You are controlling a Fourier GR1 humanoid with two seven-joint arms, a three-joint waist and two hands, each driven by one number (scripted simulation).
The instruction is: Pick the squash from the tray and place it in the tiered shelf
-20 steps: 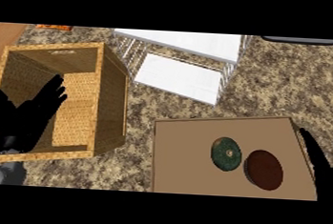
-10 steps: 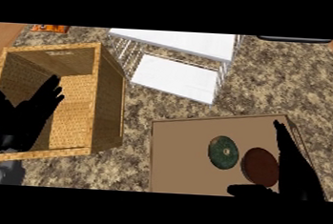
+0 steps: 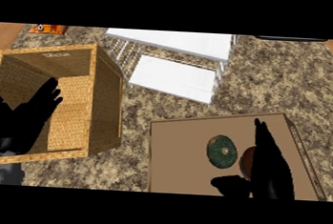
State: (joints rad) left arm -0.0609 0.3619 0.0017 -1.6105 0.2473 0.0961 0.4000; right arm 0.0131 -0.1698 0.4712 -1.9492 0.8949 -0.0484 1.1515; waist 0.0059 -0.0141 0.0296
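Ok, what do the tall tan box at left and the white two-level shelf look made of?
Tan box: likely woven wicker by its fine crosshatch walls, matte. White shelf: smooth matte boards, perhaps painted; thin legs look like metal wire.

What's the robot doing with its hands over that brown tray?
The robot's right hand is stretched out open over the brown tray. It covers part of a brown round thing right beside the green squash. It holds nothing yet. The squash lies on the tray, and the white tiered shelf stands farther back on the counter. The left hand rests open over the wicker basket.
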